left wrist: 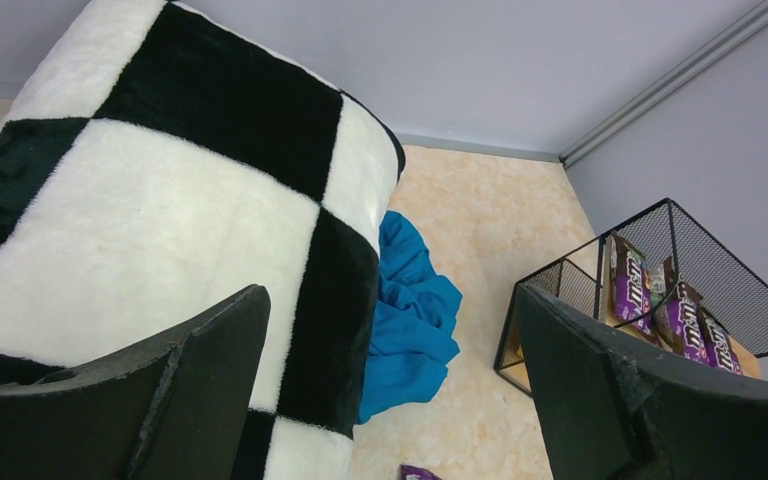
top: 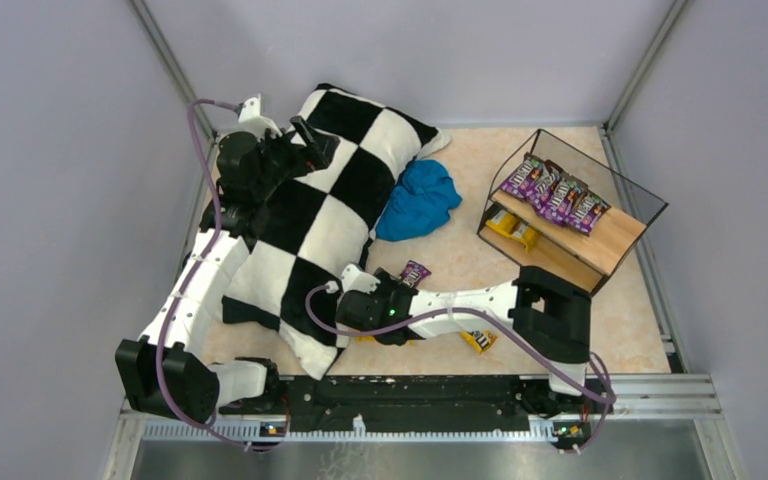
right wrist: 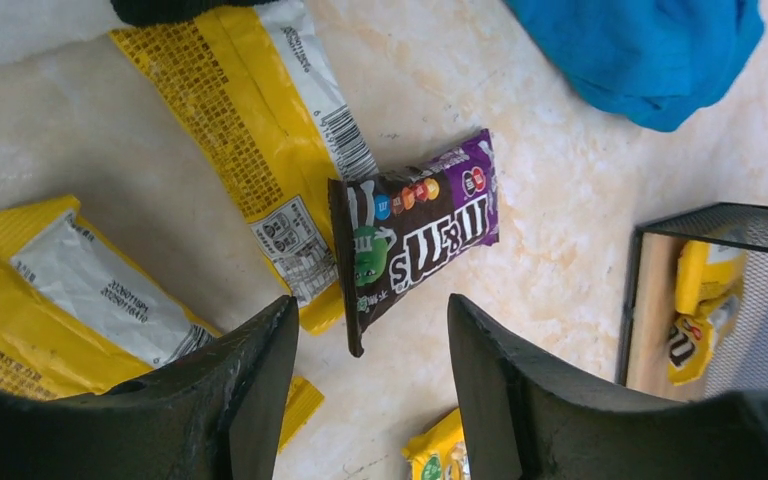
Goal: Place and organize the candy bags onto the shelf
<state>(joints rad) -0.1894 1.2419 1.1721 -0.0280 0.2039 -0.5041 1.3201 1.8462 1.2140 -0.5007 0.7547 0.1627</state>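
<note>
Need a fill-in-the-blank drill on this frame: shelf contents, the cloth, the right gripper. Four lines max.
1. The top-board packets on the shelf are all ____.
2. The lower-board packets are ____.
3. The blue cloth lies between the shelf and the checkered ____.
4. The right gripper hangs with jaws ____ over a loose purple packet.

Missing words: purple; yellow; pillow; open.

Robot lab test cell. Plain grey wall panels (top: 50,150) set in aluminium posts (top: 167,60) box in a beige marbled bench (top: 460,250). Slotted metal rail (top: 650,392) along the lower edge carries the cabled left arm (top: 200,285) and right arm (top: 465,300).
</note>
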